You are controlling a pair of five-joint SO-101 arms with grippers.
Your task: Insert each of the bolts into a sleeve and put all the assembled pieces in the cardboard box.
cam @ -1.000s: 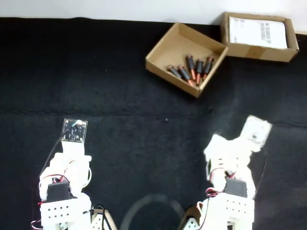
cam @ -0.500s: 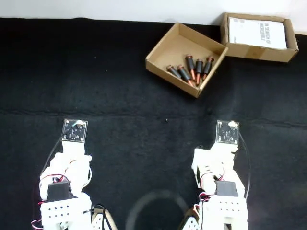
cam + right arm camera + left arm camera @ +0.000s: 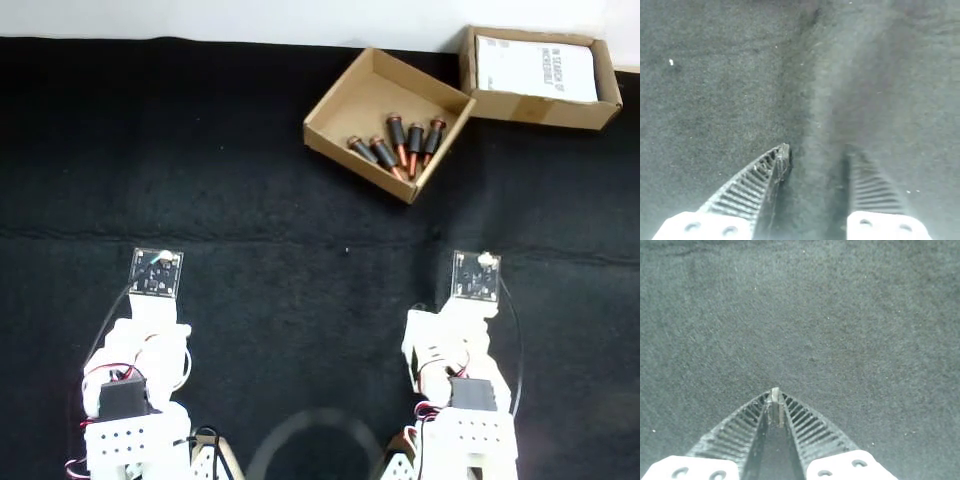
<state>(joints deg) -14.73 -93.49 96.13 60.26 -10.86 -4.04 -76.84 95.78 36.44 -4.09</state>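
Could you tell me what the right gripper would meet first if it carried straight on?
Most likely the black cloth itself: the right gripper points at plain fabric, with nothing else visible in that line.

L gripper (image 3: pixel 775 396), fingers (image 3: pixel 805 424) pressed together at the tips, hangs above black mat (image 3: pixel 855 315).

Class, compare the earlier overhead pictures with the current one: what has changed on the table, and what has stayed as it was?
The right arm swung back from leaning out to the right and now sits straight, drawn in. No grasp or release shows. The left arm, the cardboard box and the five assembled pieces inside it stayed put.
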